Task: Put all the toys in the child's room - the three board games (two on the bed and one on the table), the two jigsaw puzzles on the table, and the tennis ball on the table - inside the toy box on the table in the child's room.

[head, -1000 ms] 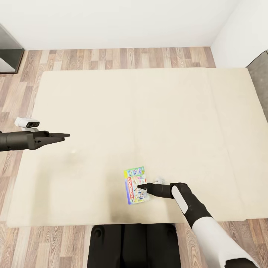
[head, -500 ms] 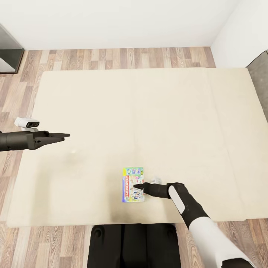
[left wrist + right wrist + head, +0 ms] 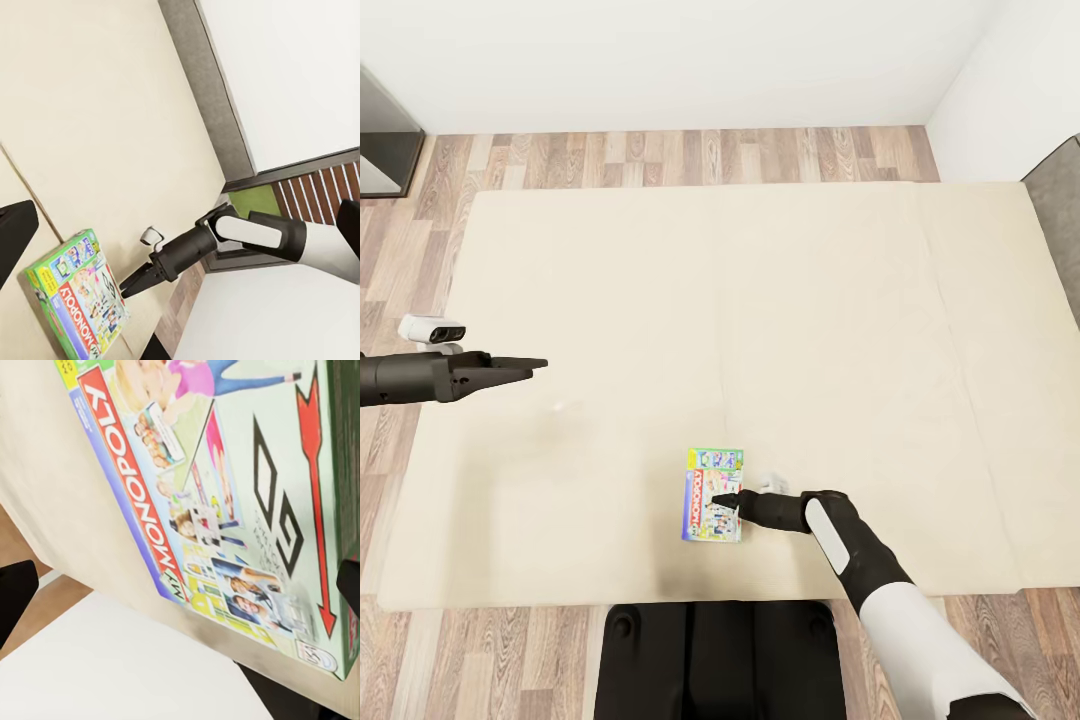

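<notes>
Since the Monopoly box [image 3: 712,496] lies flat near the front edge of the bed [image 3: 660,300], it looks thin, stiff and light, so grab it by one edge. Your right gripper [image 3: 726,496] reaches over its cover; I cannot tell if its jaws are apart. Your left gripper [image 3: 532,365] hangs well away, jaws wide apart.

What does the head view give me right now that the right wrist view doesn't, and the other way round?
Head view: the whole bed, the wood floor around it, the left gripper hanging above the mattress well away from the game, and the right gripper with its fingertips over the Monopoly box near the bed's near edge. Whether its jaws are open is hard to tell.

Right wrist view: the box cover up close, with the lettering and the red GO arrow readable.

Both: the Monopoly box lying flat on the beige mattress.
</notes>
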Robot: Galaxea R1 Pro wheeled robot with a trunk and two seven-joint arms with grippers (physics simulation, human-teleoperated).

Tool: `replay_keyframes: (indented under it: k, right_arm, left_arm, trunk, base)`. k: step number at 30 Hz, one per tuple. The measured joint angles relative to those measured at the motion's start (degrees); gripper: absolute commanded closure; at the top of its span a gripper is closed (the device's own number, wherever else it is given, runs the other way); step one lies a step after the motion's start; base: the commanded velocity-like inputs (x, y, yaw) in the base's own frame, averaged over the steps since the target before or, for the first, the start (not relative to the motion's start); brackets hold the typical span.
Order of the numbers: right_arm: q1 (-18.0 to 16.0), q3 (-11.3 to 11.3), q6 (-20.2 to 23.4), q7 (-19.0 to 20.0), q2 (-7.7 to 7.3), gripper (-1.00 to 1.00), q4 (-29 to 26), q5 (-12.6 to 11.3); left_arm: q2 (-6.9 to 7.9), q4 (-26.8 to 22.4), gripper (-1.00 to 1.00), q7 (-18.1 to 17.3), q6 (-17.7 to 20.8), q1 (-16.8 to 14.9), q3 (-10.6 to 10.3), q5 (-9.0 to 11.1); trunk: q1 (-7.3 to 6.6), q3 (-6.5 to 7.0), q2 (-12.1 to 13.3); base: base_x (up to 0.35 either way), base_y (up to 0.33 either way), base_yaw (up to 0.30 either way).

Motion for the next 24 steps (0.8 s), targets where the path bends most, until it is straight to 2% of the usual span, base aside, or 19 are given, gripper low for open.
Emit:
replay_keyframes:
  k: [12, 24]
  right_arm:
    - [0.01, -0.02, 0.11, -0.79, -0.12, -1.00, -0.30, 0.15]
    - [0.02, -0.10, -0.13, -1.73, -0.85, -1.00, -0.51, 0.07]
  left_arm:
    - [0.00, 0.00, -1.00, 0.08, 0.00, 0.05, 0.00, -0.05]
    - [0.00, -0.02, -1.00, 0.07, -0.09, 0.03, 0.00, -0.06]
  trunk:
    - [0.00, 0.00, 0.00]
    - [0.00, 0.00, 0.00]
  base:
    - [0.000, 0.000, 0.000]
    - [0.000, 0.000, 0.000]
